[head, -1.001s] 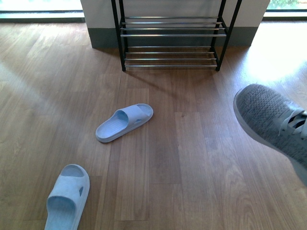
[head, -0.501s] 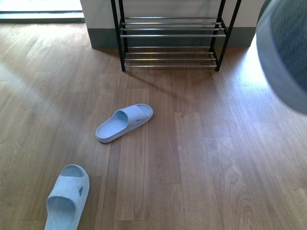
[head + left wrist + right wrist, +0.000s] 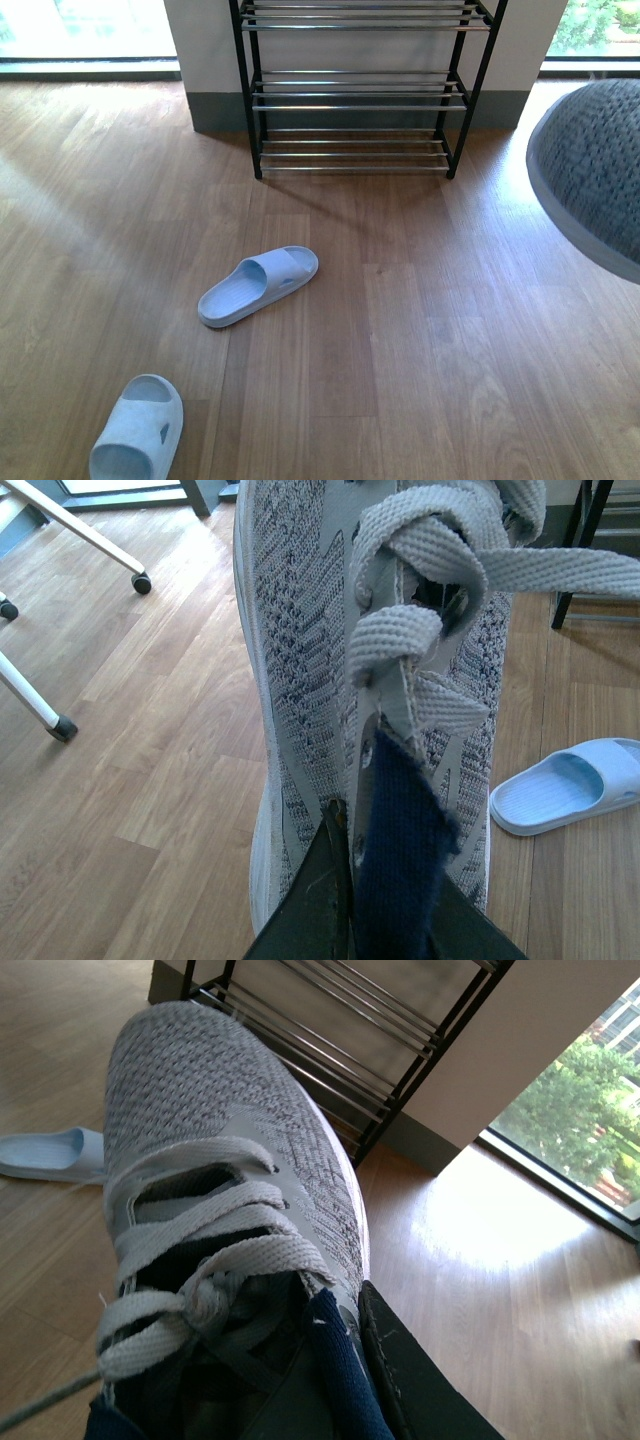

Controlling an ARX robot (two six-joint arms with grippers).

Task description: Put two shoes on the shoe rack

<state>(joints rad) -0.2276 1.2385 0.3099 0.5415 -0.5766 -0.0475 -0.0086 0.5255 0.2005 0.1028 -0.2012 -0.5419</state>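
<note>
Left end effector (image 3: 388,890): clamped on the navy lining of the first grey sneaker (image 3: 300,630), held above the floor (image 3: 450,350).
Near slide (image 3: 137,432), far slide (image 3: 258,285): on the floor.
Shoe rack (image 3: 360,100): against the wall.
Right end effector (image 3: 335,1380): closed on the second grey sneaker (image 3: 200,1090), raised, toe toward the rack.

Wood floor (image 3: 400,350), white caster legs (image 3: 80,532), window greenery (image 3: 560,1120)
</note>
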